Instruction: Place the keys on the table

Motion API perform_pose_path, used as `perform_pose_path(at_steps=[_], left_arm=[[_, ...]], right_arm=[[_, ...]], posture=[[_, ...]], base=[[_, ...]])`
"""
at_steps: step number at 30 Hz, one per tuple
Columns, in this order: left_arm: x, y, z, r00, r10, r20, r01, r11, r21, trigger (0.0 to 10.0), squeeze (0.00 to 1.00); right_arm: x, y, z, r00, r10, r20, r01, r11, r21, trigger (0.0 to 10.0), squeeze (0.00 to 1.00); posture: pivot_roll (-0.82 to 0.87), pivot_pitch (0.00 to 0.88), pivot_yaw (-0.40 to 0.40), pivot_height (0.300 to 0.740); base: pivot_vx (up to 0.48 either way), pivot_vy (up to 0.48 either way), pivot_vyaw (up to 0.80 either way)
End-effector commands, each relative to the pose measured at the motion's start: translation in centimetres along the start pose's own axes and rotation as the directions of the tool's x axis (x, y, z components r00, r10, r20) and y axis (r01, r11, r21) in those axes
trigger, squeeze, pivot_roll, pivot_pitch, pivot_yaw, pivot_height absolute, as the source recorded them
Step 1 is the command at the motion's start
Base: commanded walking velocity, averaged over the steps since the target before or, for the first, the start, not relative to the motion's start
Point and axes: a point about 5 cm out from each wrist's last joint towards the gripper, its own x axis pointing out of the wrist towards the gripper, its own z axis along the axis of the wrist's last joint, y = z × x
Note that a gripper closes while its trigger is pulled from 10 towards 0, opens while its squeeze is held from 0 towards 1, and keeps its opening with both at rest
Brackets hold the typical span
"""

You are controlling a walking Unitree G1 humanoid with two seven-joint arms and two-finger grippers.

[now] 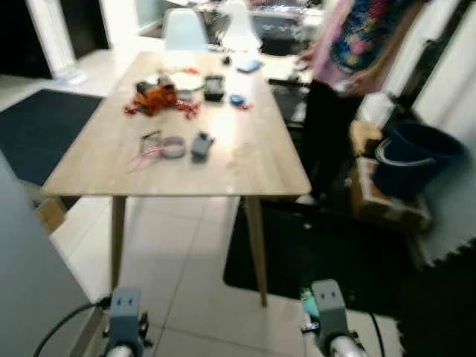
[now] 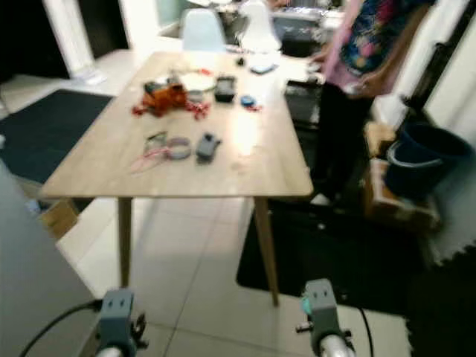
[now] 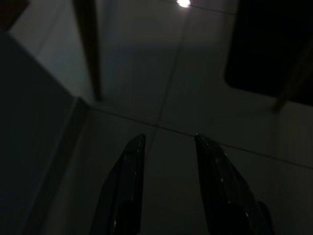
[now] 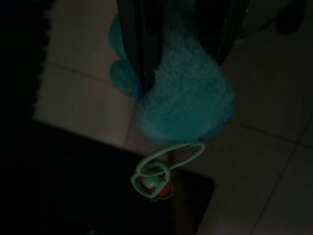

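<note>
A fluffy teal keychain (image 4: 183, 103) with a pale green ring (image 4: 164, 166) dangling below it is clamped in my right gripper (image 4: 183, 63), over the tiled floor and the edge of a black mat. A teal bit of it (image 1: 307, 301) shows beside my right arm (image 1: 327, 312). The light wooden table (image 1: 253, 167) stands ahead, its near edge a step away. My left gripper (image 3: 169, 139) hangs open over bare tiles with nothing between its fingers; its arm (image 1: 124, 320) shows at the bottom.
The table carries an orange toy (image 1: 155, 95), a tape roll (image 1: 173, 147), a dark fob (image 1: 201, 145) and a black box (image 1: 214, 87). A person (image 1: 349, 44) stands at its far right. A blue bucket (image 1: 413, 152) sits right; a grey panel (image 1: 30, 282) stands left.
</note>
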Motion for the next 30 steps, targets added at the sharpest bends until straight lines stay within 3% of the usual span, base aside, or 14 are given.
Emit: perform_pose_path(at_steps=[1, 6, 21, 30], left_arm=[[-0.06, -0.11, -0.29, 1.0, 0.003, -0.016, -0.003, 1.0, -0.009, 10.0, 0.0], [-0.11, -0.14, -0.44, 0.999, 0.026, -0.022, -0.027, 0.998, -0.058, 10.0, 0.0], [-0.04, -0.36, -0.29, 1.0, 0.019, -0.016, -0.02, 0.998, -0.062, 10.0, 0.0], [-0.09, -0.65, -0.42, 1.0, 0.002, -0.02, -0.003, 0.999, -0.049, 10.0, 0.0]], right_arm=[[-0.04, -0.46, -0.06, 1.0, -0.007, -0.005, 0.007, 1.0, -0.016, 10.0, 0.0], [-0.07, -0.12, -0.1, 0.999, 0.032, -0.003, -0.032, 0.998, -0.051, 10.0, 0.0], [-0.12, 0.19, -0.22, 0.999, 0.041, -0.003, -0.041, 0.997, -0.061, 10.0, 0.0], [-0.14, 0.21, -0.27, 0.999, 0.042, -0.003, -0.042, 0.997, -0.066, 10.0, 0.0]], posture=[[0.04, 0.07, -0.001, 0.74], [0.04, 0.069, -0.007, 0.74], [0.03, 0.061, -0.005, 0.74], [0.03, 0.058, -0.005, 0.74]], base=[[0.0, 0.0, -0.8], [0.0, 0.0, 0.0], [0.0, 0.0, 0.0], [0.0, -0.339, 0.0]])
